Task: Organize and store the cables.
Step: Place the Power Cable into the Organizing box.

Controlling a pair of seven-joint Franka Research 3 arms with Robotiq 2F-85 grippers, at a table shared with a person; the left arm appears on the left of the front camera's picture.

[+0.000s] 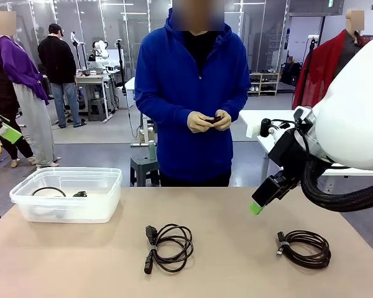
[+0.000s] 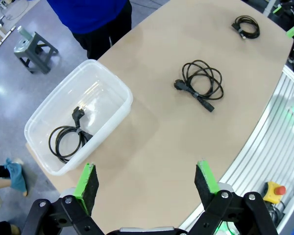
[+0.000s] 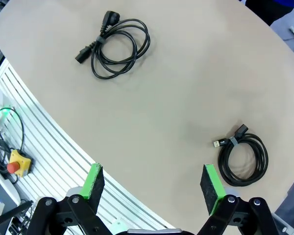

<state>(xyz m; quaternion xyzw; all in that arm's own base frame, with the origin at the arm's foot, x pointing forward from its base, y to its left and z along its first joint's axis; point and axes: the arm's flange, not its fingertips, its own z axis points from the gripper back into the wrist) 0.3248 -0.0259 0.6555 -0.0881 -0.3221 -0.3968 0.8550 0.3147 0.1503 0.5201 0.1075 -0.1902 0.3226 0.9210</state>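
Three coiled black cables are in sight. One with large plugs [image 1: 168, 246] lies at the table's middle, also seen from the wrists [image 2: 202, 83] [image 3: 115, 46]. A smaller coil [image 1: 305, 248] rests at the right [image 3: 242, 154] [image 2: 246, 26]. The third coil [image 2: 68, 138] lies inside the clear plastic bin [image 1: 108, 200]. My right gripper [image 3: 154, 185] hangs open high above the table, its fingertip [image 1: 256, 208] up and left of the small coil. My left gripper [image 2: 146, 182] is open too, high above the table beside the bin [image 2: 121, 113], holding nothing.
A person in a blue hoodie [image 1: 193, 93] stands at the far edge, hands [image 1: 209, 120] together on a small dark object. A grey stool [image 2: 33, 48] stands behind the table. A yellow box with a red button [image 3: 15, 163] sits beyond the near edge.
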